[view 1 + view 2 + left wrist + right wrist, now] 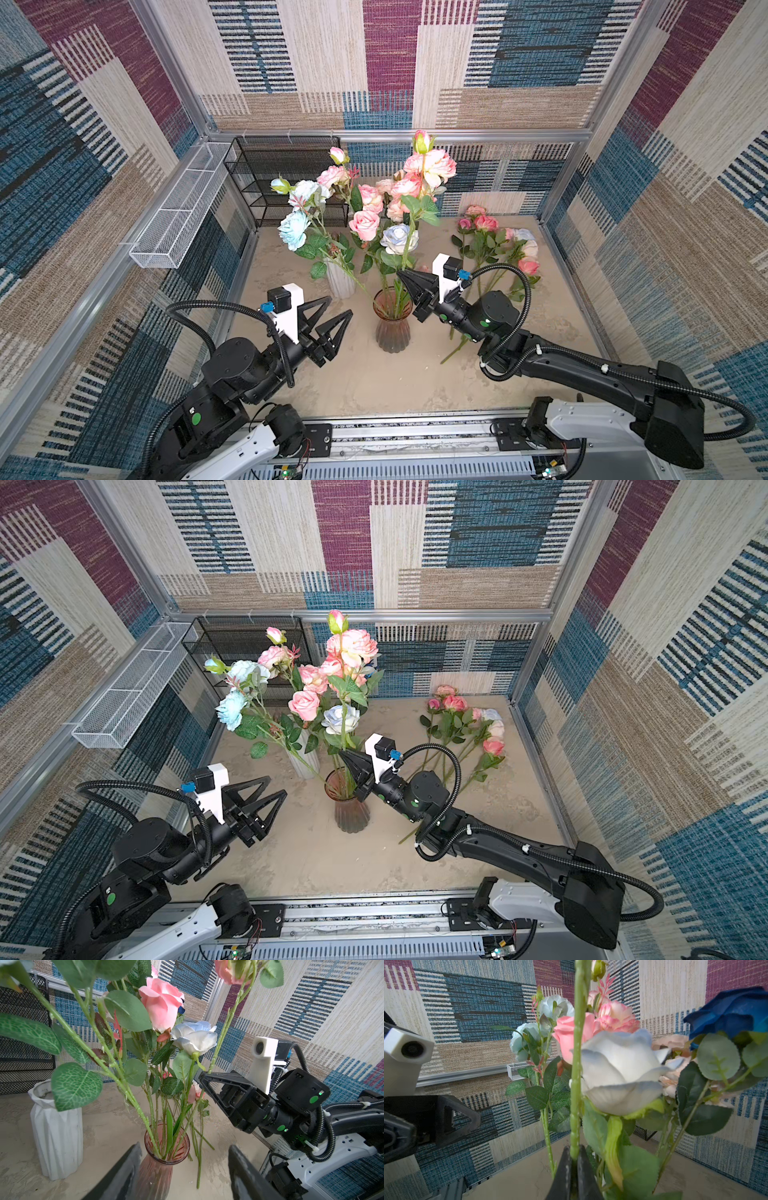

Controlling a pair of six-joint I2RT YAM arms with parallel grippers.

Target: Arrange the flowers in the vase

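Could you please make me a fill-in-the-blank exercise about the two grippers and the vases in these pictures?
The ____ gripper has its jaws shut on a green stem.
The left gripper holds nothing; its jaws stand ____.
The upright flowers have their stems in the ____ glass vase.
In both top views the white vase stands to the ____ of the glass one.
Missing words: right; open; pink; left.
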